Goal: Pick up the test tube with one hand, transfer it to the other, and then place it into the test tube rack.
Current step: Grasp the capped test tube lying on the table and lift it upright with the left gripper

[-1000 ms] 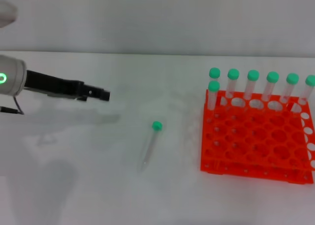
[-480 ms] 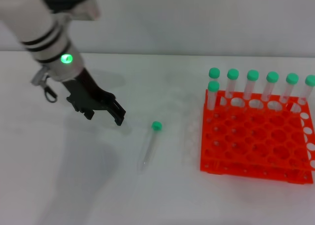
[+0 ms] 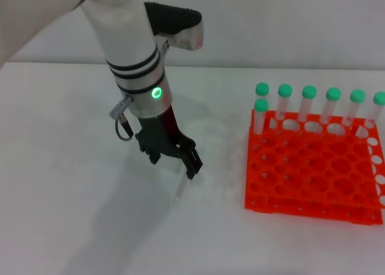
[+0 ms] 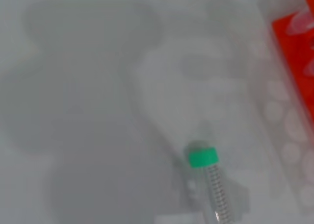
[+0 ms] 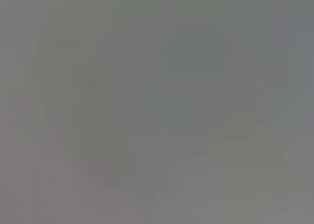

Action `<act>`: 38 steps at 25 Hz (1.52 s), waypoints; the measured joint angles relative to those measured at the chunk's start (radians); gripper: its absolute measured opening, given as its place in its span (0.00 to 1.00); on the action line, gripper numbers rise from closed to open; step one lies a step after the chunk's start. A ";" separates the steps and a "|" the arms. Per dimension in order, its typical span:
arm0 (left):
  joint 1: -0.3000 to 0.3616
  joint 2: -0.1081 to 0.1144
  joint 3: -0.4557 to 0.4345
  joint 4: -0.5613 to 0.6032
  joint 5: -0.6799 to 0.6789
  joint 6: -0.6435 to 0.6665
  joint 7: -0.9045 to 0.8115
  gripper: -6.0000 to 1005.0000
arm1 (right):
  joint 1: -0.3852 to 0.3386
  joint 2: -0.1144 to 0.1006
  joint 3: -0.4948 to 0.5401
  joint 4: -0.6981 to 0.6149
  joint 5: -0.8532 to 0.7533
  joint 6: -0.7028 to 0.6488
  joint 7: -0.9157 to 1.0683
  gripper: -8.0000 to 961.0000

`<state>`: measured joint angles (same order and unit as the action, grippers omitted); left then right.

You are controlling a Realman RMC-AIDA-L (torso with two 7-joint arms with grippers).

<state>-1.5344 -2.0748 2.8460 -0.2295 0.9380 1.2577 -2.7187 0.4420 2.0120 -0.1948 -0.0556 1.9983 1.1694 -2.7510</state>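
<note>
The test tube lies flat on the white table; in the left wrist view its green cap (image 4: 202, 158) and clear body show plainly. In the head view my gripper hides the cap, and only the faint clear lower end (image 3: 179, 194) shows. My left gripper (image 3: 174, 162), black on a white-and-silver arm with a green light, hangs just over the tube's cap end with fingers spread, holding nothing. The orange test tube rack (image 3: 313, 173) stands at the right; its corner (image 4: 297, 42) shows in the left wrist view. My right gripper is out of view.
Several green-capped tubes (image 3: 308, 103) stand in the rack's back row, and one more (image 3: 260, 115) stands at its left corner. The right wrist view shows only plain grey. A pale wall runs behind the table.
My left arm has swung in from the far left toward the right and come down over the lying tube. The tube's cap, seen before, is now hidden behind the gripper. The tube has not moved.
</note>
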 joint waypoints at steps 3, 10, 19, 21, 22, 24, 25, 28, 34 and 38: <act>0.002 -0.001 0.000 0.014 0.029 0.004 -0.044 0.87 | 0.002 0.000 0.000 -0.012 0.001 0.001 0.000 0.91; 0.038 0.002 -0.001 0.015 0.051 0.046 -0.135 0.87 | 0.013 -0.001 0.000 -0.028 0.001 -0.004 -0.002 0.91; 0.083 -0.001 -0.002 0.023 0.017 0.009 -0.163 0.87 | 0.026 -0.002 -0.003 -0.047 0.000 -0.015 -0.002 0.91; 0.089 0.000 -0.002 0.025 0.005 0.000 -0.162 0.87 | 0.026 -0.002 -0.005 -0.051 0.000 -0.016 -0.002 0.91; 0.090 0.000 -0.002 0.025 0.000 -0.006 -0.162 0.87 | 0.026 -0.002 -0.005 -0.051 0.000 -0.017 -0.002 0.91; 0.094 0.000 -0.002 0.026 -0.009 -0.018 -0.159 0.87 | 0.027 -0.002 -0.005 -0.052 0.000 -0.017 -0.002 0.91; 0.096 0.000 -0.002 0.026 -0.011 -0.023 -0.159 0.87 | 0.027 -0.002 -0.005 -0.052 0.000 -0.017 -0.002 0.91; 0.100 0.000 -0.002 0.028 -0.013 -0.031 -0.157 0.87 | 0.027 -0.002 -0.003 -0.053 0.000 -0.018 -0.002 0.91; 0.100 -0.002 -0.002 0.051 -0.014 -0.048 -0.160 0.87 | 0.027 -0.003 -0.004 -0.053 0.000 -0.018 -0.002 0.91; 0.100 -0.001 -0.002 0.055 -0.015 -0.061 -0.161 0.66 | 0.027 -0.003 -0.003 -0.053 0.000 -0.018 -0.002 0.91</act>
<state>-1.4343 -2.0761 2.8439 -0.1740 0.9235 1.1968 -2.8800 0.4695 2.0094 -0.1979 -0.1082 1.9987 1.1518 -2.7535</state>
